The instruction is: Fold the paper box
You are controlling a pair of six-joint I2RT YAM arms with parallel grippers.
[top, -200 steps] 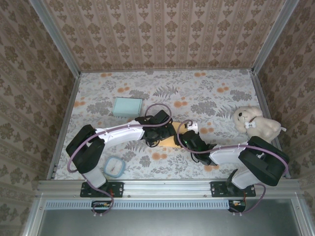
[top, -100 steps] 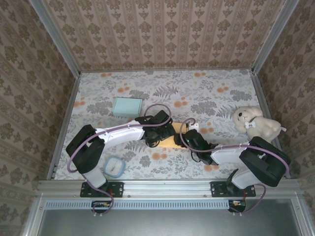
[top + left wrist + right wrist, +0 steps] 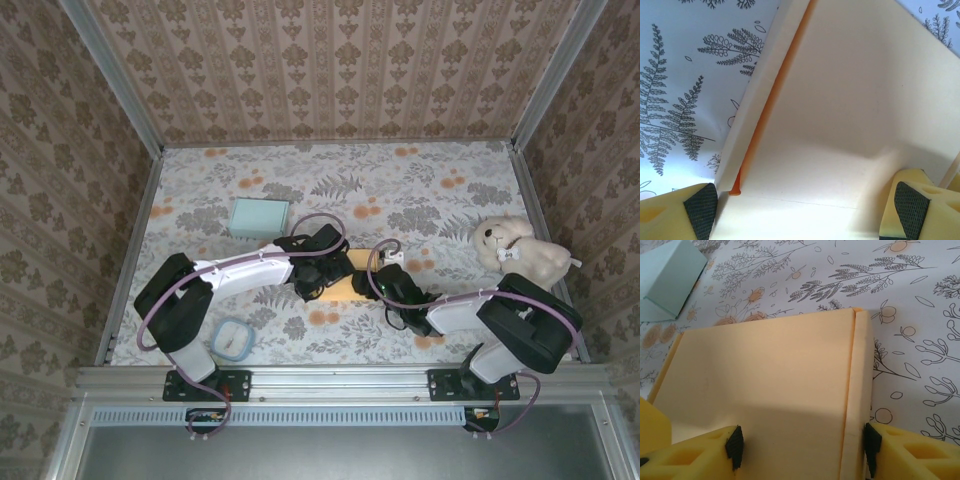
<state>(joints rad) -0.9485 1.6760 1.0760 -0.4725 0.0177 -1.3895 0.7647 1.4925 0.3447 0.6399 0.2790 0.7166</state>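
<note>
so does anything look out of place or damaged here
Nothing looks spilled or damaged. The one odd item is the plush toy lying at the right edge of the table, unrelated to the paper box.

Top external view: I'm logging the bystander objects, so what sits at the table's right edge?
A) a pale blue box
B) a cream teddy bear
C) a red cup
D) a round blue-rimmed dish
B: the cream teddy bear lies at the right edge of the table.
</note>
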